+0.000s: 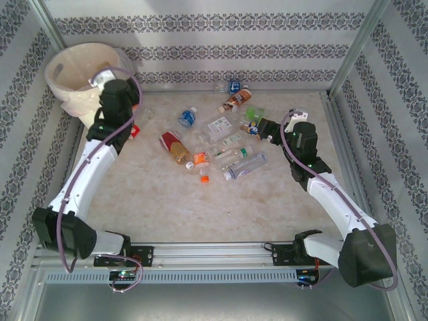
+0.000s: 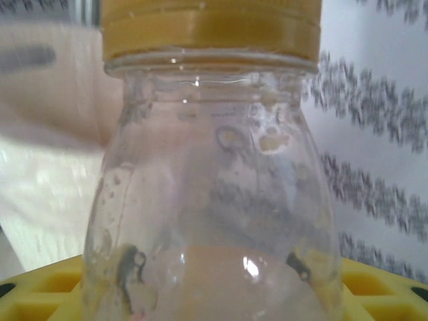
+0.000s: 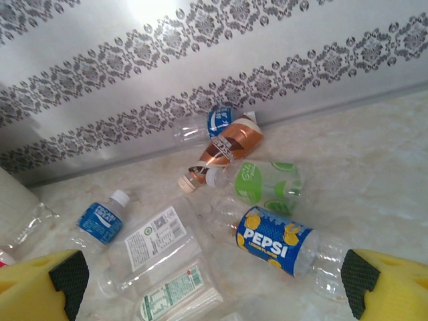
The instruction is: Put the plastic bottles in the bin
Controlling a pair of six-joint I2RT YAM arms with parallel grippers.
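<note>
The left pincer (image 1: 104, 83) grips a clear plastic bottle (image 2: 214, 200) by its body, the yellow cap (image 2: 210, 27) pointing away from the wrist. It hangs at the rim of the cream-white bin (image 1: 57, 83), whose pale wall rises just beyond the bottle to the pincer's left.

Across the worktop (image 3: 374, 167), the right pincer (image 3: 214, 293) stands wide and holds nothing, its black pads (image 3: 67, 281) well apart. A blue-labelled Pepsi bottle (image 3: 277, 251) lies on its side just ahead of it, nearer the right finger. Beyond that rests a green-labelled bottle (image 3: 264, 184). Farther out, a brown-labelled bottle (image 3: 227, 150) touches a blue-labelled bottle (image 3: 214, 124) against the patterned wall (image 3: 200, 67). Ahead and to this pincer's left lie a white-labelled bottle (image 3: 157, 241) and a white-capped bottle with a blue label (image 3: 100, 224), both on their sides.
</note>
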